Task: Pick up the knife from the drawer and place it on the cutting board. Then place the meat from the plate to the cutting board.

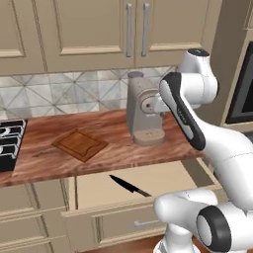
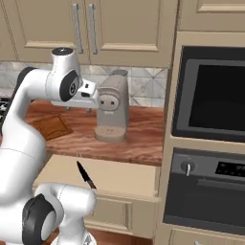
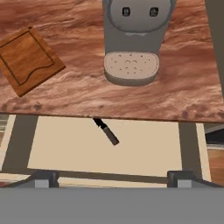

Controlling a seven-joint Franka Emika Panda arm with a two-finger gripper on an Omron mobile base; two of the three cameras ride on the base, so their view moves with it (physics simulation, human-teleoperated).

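The slim black-bladed knife (image 3: 105, 131) lies in the open beige wooden drawer (image 3: 144, 153) near its back edge, well below the spread two-finger gripper (image 3: 113, 178) — reddish-brown cutting board (image 3: 29, 60) and grey coffee machine (image 3: 133, 39) on the wooden countertop (image 3: 183, 87) behind.

knife (image 1: 129, 186) in drawer (image 1: 163, 178) — cutting board (image 1: 80, 144) on counter (image 1: 113, 143)

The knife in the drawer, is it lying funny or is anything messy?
Nothing spilled or broken. The slim black-bladed knife lies slanted across the pale inside of the open beige wooden drawer, its tip tucked under the countertop edge in the hand view. The reddish-brown wooden cutting board sits turned cornerwise.
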